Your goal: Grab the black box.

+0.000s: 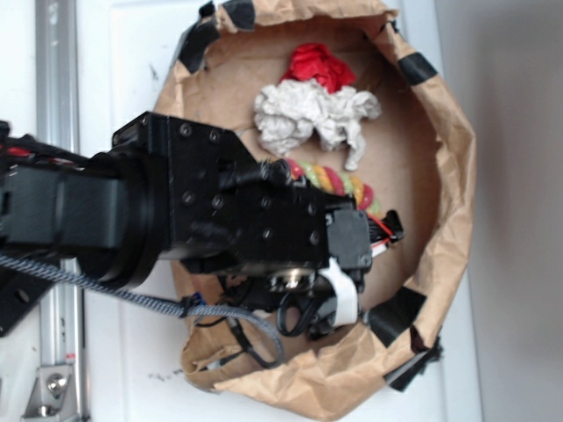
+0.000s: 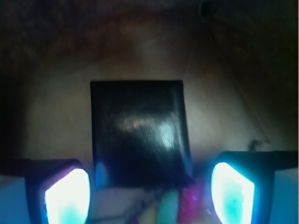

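Note:
In the wrist view the black box point(image 2: 139, 133) lies flat on brown paper, squarish and slightly glossy. My gripper point(image 2: 149, 193) is open, its two glowing fingertips standing to the left and right of the box's near edge with a gap on each side. A strip of the coloured rope toy point(image 2: 175, 207) shows between the fingers, below the box. In the exterior view the arm covers the box, so it is hidden there; the gripper point(image 1: 339, 308) points down into the lower right of the paper nest.
A brown paper nest point(image 1: 440, 176) with raised crumpled walls and black tape patches point(image 1: 415, 67) surrounds the workspace. Inside lie a red crumpled item point(image 1: 317, 66), a grey crumpled cloth point(image 1: 308, 119) and the rope toy point(image 1: 339, 183). A metal rail point(image 1: 54, 79) runs along the left.

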{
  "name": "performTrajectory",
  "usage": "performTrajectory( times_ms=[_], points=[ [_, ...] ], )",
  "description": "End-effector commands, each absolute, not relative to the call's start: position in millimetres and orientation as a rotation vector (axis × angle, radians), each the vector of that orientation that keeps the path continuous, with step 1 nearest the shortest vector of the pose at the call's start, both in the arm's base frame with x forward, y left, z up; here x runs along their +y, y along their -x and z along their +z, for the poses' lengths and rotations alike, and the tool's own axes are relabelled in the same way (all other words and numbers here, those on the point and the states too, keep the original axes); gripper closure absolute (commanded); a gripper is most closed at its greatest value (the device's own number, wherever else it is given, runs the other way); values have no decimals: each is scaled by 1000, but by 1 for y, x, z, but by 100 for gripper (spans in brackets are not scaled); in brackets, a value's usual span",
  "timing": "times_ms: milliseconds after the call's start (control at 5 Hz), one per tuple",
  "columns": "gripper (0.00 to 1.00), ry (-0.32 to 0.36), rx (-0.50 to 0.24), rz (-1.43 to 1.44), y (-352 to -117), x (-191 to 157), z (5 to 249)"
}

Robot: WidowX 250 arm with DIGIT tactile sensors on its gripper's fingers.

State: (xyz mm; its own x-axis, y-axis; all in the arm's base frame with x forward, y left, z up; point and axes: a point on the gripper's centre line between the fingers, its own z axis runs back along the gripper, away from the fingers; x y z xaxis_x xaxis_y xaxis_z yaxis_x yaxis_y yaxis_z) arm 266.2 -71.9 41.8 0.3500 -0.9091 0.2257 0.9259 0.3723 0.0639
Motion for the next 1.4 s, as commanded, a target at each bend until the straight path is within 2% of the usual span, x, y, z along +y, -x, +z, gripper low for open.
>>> performTrajectory(
  times_ms=[0, 200, 600, 800, 1000, 1200],
  points=[
    [0, 166, -327, -1303, -270, -98, 53],
    [0, 120, -339, -1380, -270, -111, 54],
    [0, 110, -289, -1428, -276, -138, 27],
    [100, 106, -238, -1410, -268, -140, 22],
    [100, 56, -254, -1311, -256, -111, 54],
    [100, -66, -256, -1077, -239, -69, 103]
  ],
)
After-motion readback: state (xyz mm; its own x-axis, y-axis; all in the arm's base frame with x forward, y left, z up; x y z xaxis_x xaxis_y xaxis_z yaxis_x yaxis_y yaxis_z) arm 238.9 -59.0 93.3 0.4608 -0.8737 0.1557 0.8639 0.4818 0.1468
